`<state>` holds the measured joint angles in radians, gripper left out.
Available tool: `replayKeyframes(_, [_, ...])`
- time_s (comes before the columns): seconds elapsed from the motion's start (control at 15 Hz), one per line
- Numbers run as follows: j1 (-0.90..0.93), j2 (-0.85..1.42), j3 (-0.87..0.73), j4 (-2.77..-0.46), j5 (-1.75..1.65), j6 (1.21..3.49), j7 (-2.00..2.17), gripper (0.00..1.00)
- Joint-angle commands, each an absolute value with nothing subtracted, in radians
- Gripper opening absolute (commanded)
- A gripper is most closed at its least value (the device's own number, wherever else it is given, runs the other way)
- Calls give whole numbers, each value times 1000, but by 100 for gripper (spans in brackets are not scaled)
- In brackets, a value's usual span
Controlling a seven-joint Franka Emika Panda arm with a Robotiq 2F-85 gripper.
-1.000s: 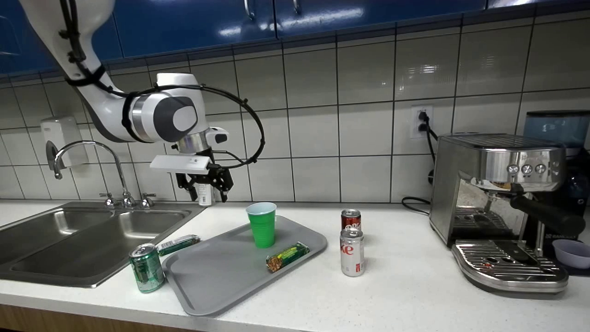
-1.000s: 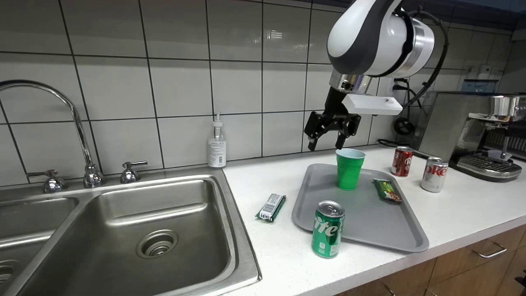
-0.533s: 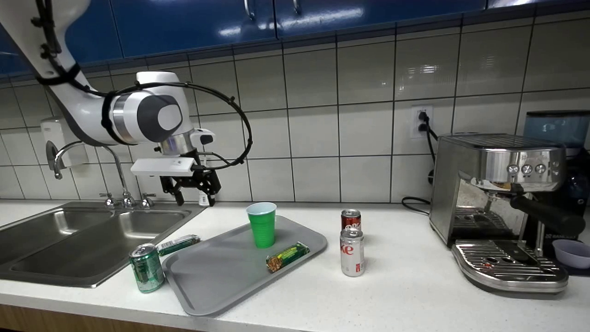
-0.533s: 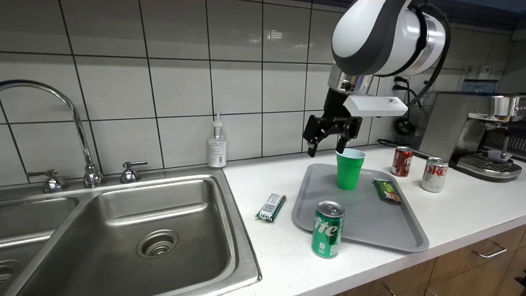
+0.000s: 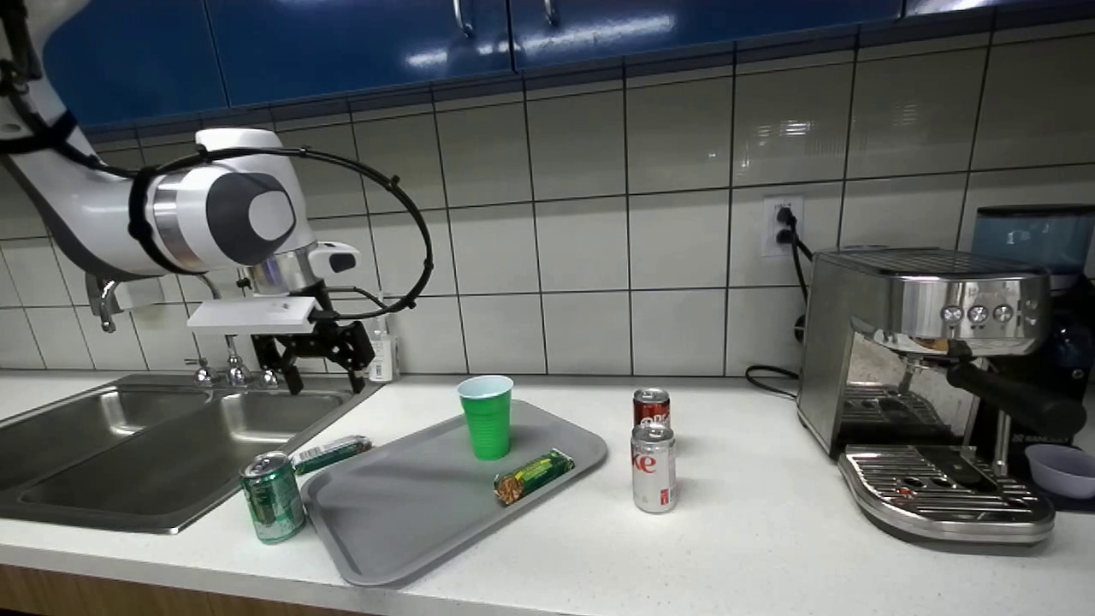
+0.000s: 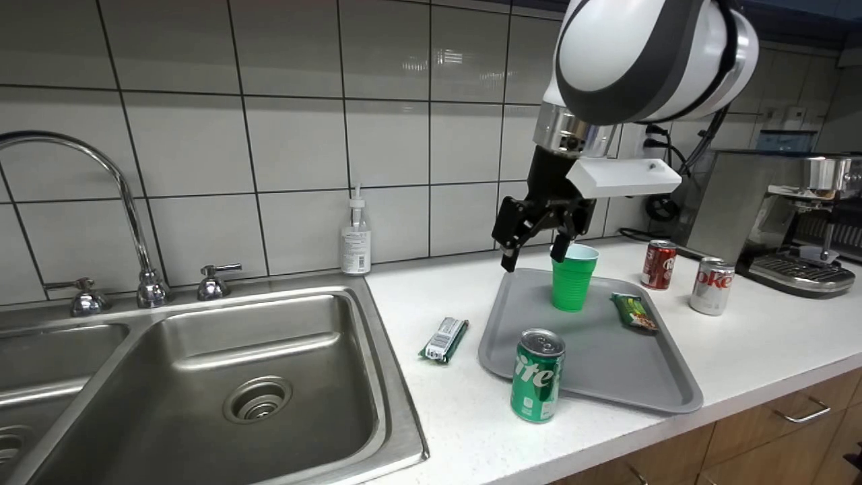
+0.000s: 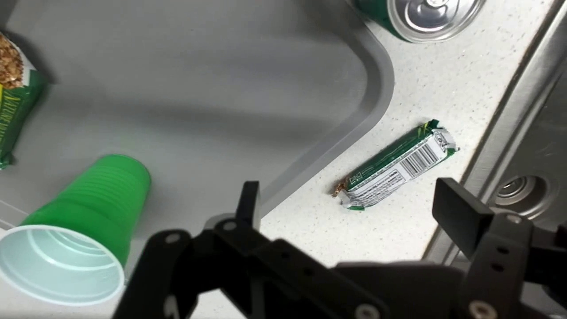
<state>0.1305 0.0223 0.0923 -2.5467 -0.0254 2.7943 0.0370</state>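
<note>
Gripper [image 6: 535, 256]: hangs above the counter [image 6: 458, 424], aimed down. Fingers [image 7: 460, 217] spread wide, nothing between them, no contact I can see.
Finger gap: wrist view has the loose bar [image 7: 396, 166] just past it, off toward the sink-side finger; gap looks wider than the bar's short side.
Loose bar: nearest thing below, I'd say. On the counter between the sink-facing long edge of the tray [image 6: 626, 374] and the rim of the sink [image 6: 389, 377], touching neither. Flat side down, barcode up, so probably won't roll.
Tray: set askew, one corner close to the counter's front edge. Raised lip likely there to stop things sliding off.
Green cup [image 6: 572, 286]: upright on the tray, toward its back edge, mouth up. Level floor under it, seems steady.
Tray bar [image 6: 633, 312]: lies just inside the tray's long edge facing the espresso machine [image 5: 924, 295]; lip presumably keeps it on.
Green can [image 6: 537, 384]: upright on the counter just off the tray's short edge, near the sink-side corner. Touching or not, can't tell. Flat base, should stay put.
Red can [image 6: 658, 266], silver can [image 6: 712, 288]: both upright on the counter between tray and espresso machine, silver nearer the front edge. Standing on end, presumably so they don't roll.
Soap bottle [image 6: 355, 242]: at the sink's back corner by the wall [image 6: 387, 145], likely kept handy for washing.
Espresso machine: beyond the cans, close to the outlet [image 5: 772, 244], probably for the plug.
</note>
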Motion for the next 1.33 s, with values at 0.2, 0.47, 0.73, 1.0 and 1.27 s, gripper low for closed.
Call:
replayKeyframes(0.2, [159, -86, 147, -2636, -138, 2783, 249, 100])
replayKeyframes(0.47, [169, -107, 186, -2666, -146, 2783, 312, 100])
replayKeyframes(0.73, [170, -104, 216, -2692, -151, 2782, 370, 100])
replayKeyframes(1.0, [169, -102, 229, -2717, -158, 2777, 423, 100])
replayKeyframes(1.27, [169, -98, 234, -2739, -157, 2779, 459, 100])
